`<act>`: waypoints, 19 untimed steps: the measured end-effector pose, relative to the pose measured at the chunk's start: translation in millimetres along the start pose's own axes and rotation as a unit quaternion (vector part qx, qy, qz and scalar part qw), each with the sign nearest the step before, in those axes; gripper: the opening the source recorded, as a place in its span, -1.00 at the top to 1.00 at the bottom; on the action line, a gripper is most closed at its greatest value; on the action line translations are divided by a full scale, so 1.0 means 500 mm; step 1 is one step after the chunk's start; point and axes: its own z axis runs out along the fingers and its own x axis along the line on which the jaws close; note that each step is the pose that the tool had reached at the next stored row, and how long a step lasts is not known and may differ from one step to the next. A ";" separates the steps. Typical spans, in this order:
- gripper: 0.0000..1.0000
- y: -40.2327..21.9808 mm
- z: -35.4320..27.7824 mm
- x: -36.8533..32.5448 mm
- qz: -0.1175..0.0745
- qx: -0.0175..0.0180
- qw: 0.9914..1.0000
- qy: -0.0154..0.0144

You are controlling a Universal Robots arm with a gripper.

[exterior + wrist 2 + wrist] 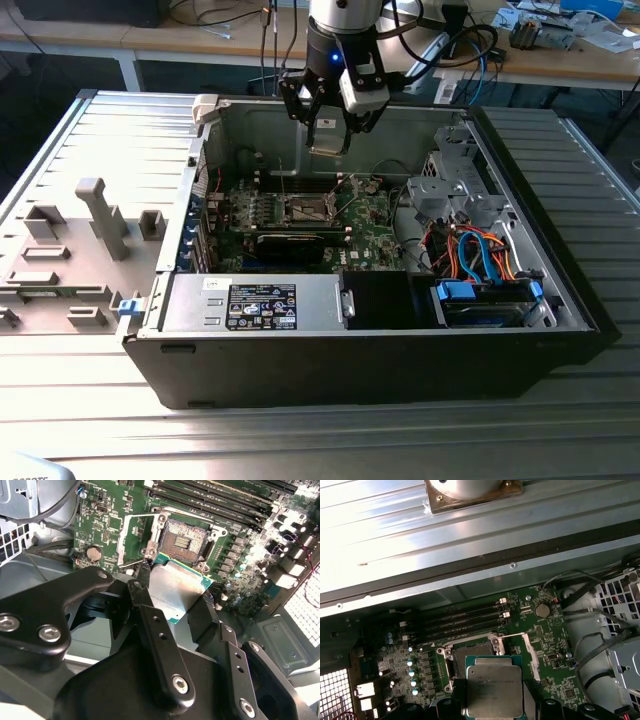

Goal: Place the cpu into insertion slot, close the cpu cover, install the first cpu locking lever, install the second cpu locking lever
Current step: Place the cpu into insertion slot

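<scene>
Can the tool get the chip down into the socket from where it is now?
Probably yes. The tool holds the chip above the open socket, and in the second wrist view nothing lies across the socket's recess.

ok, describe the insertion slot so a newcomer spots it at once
Inside the open computer case, find the green motherboard. The insertion slot is the dark square recess with a metal rim at mid-board. Unlike the long black memory slots beside it, it is square.

Cpu gripped in hand, near insertion slot
</scene>
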 end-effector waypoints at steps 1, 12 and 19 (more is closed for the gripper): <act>-0.08 0.000 0.000 0.000 0.002 0.000 1.000 0.000; -0.08 0.000 0.000 0.000 0.015 0.000 1.000 -0.001; -0.08 0.000 0.000 0.000 0.021 0.000 1.000 -0.002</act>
